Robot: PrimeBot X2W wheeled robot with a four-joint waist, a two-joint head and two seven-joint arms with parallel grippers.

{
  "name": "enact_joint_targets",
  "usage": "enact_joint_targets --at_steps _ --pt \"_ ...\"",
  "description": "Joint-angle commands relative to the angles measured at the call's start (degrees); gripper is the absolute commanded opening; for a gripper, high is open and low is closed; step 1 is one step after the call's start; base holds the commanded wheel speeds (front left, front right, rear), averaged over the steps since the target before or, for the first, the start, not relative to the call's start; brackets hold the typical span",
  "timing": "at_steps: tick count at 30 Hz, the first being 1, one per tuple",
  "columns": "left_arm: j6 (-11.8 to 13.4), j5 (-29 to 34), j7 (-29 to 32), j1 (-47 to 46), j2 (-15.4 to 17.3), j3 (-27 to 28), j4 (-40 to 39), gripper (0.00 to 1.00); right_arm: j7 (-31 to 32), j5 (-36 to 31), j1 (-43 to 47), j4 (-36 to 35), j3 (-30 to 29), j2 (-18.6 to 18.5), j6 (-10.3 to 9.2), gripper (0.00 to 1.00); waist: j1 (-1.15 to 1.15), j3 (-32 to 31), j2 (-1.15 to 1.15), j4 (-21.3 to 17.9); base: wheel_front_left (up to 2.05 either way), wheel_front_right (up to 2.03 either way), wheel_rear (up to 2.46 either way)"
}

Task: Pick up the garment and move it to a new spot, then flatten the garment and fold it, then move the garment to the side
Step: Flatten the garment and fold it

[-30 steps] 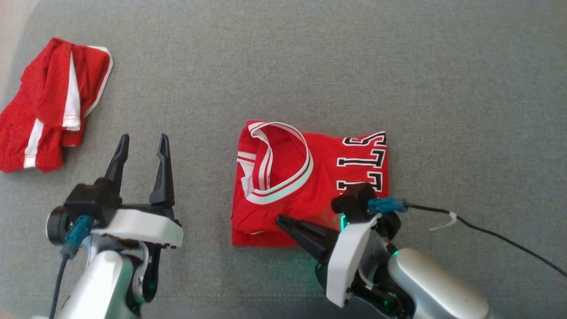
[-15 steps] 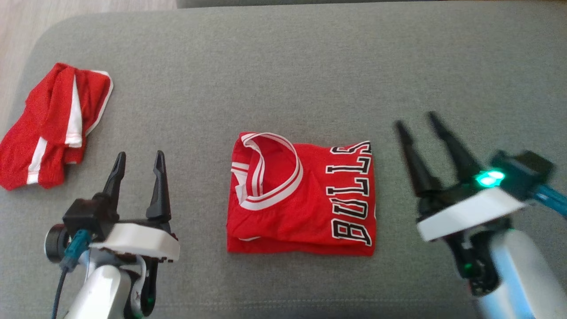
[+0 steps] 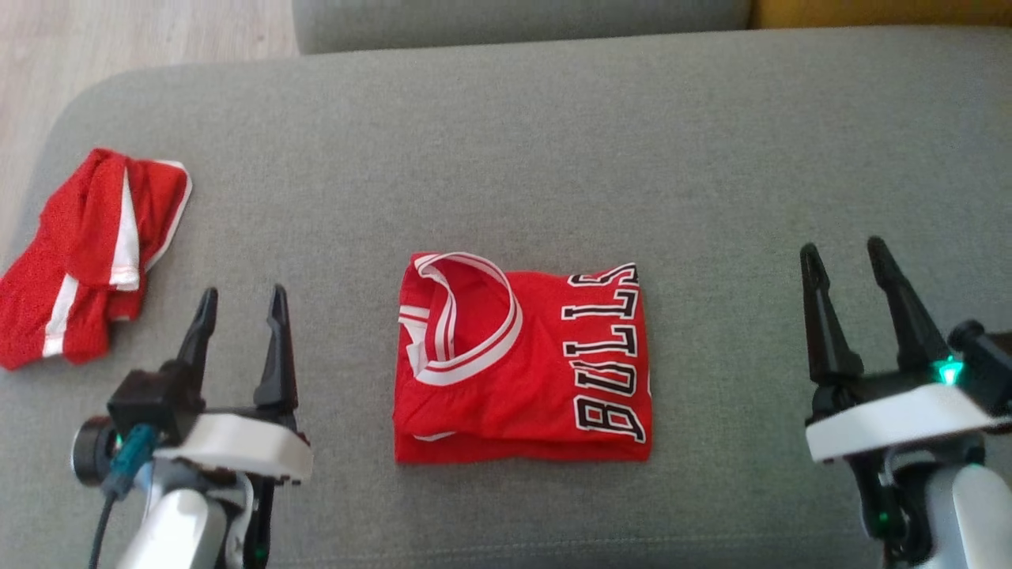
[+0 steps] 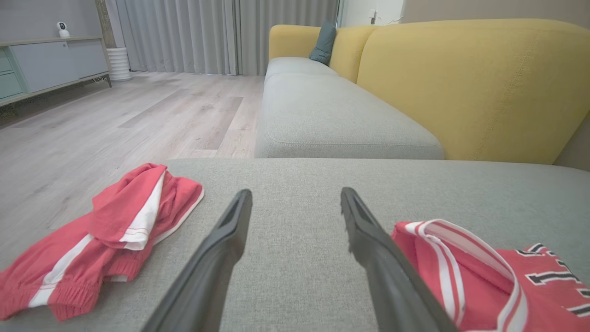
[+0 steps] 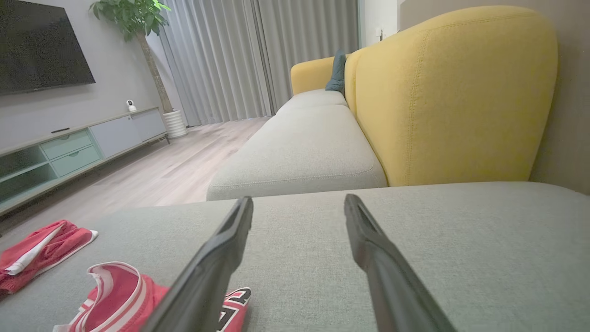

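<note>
The garment (image 3: 522, 367), a red jersey with white-trimmed collar and black lettering, lies folded into a neat rectangle at the middle of the grey sofa cushion (image 3: 553, 158). It also appears in the left wrist view (image 4: 488, 276) and the right wrist view (image 5: 120, 299). My left gripper (image 3: 239, 299) stands open to the jersey's left, nothing between its fingers. My right gripper (image 3: 844, 253) stands open well to the jersey's right, empty too. Both are apart from the cloth.
Red shorts with white stripes (image 3: 83, 253) lie crumpled at the cushion's left end, near its edge. Wooden floor (image 3: 118, 39) lies beyond that edge. A yellow sofa back (image 5: 451, 97) rises behind, with another grey seat (image 4: 332, 115) further along.
My right gripper lifted off the jersey, opened and swung away to the right. The head camera tilted, so the whole scene shifted down. The left gripper stayed open.
</note>
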Motion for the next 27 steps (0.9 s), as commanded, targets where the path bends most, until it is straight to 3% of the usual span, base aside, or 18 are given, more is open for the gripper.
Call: enact_joint_targets --at_steps 1,12,27 --pt "0.32 -0.2 -0.15 -0.43 1.58 1.94 -1.67 1.0 0.46 -0.79 0.53 -2.42 0.68 0.33 -0.04 1.0 0.0 -1.29 0.0 -0.4 0.0 0.0 0.0" --pt "1.34 0.04 1.25 2.87 2.33 0.81 -2.57 1.0 3.13 -2.16 6.79 -3.88 -0.59 0.74 -0.04 1.0 0.0 -5.51 0.0 -0.67 0.0 0.0 0.0" --pt "2.29 -0.09 1.35 3.73 2.63 0.54 -3.36 1.0 3.92 -2.52 7.86 -4.99 -0.74 1.09 -0.04 1.0 0.0 -5.77 0.0 -0.83 0.0 0.0 0.0"
